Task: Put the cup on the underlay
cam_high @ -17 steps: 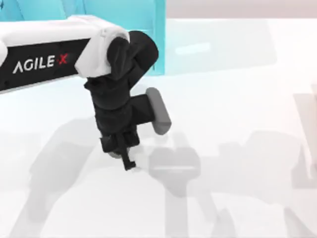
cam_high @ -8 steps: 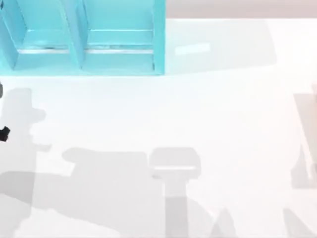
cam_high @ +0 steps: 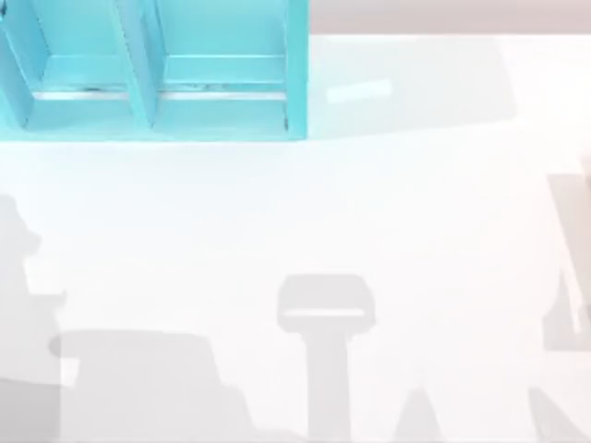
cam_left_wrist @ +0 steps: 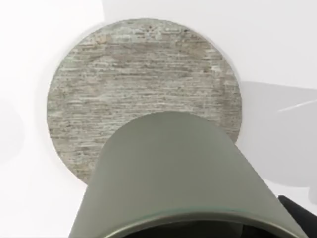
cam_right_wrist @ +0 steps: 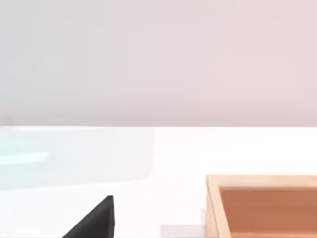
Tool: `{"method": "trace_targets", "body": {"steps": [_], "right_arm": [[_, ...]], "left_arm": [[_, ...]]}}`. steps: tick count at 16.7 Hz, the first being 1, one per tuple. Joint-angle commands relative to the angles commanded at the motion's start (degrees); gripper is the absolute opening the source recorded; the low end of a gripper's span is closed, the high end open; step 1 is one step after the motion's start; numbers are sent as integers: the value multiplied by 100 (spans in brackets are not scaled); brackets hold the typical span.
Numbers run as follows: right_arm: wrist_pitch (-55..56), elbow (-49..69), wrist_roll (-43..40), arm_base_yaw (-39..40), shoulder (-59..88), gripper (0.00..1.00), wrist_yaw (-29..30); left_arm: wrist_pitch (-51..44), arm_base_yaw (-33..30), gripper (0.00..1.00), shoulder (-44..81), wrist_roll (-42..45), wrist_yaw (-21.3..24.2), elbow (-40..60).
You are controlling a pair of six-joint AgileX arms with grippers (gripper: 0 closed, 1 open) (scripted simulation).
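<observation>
Left wrist view: cup [cam_left_wrist: 171, 173] sits lower centre of frame, overlapping the lower part of the round weathered underlay [cam_left_wrist: 143, 94] on the white worktop [cam_left_wrist: 277, 44]. I judge the step is placing. To do it well: centre the cup over the disc, lower straight, keep it upright, release only on contact. Left claw carries the cup by the look of it, but its fingers are hidden, so can't tell how far open. Right arm looks parked near a wooden box [cam_right_wrist: 262, 206].

Matte black angular claw finger [cam_right_wrist: 94, 220], another black claw edge [cam_left_wrist: 299, 210]
</observation>
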Motion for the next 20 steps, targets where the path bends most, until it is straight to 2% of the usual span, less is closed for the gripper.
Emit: {"method": "trace_targets", "body": {"steps": [5, 11, 16, 20], "right_arm": [[0, 0, 0, 0, 0, 100, 0], [0, 0, 0, 0, 0, 100, 0], [0, 0, 0, 0, 0, 100, 0], [0, 0, 0, 0, 0, 100, 0]], "left_arm": [[243, 8, 0, 113, 43, -2, -145], [1478, 143, 0, 531, 168, -1, -919], [1610, 168, 0, 589, 178, -2, -1029], [1610, 168, 30, 589, 178, -2, -1029]]}}
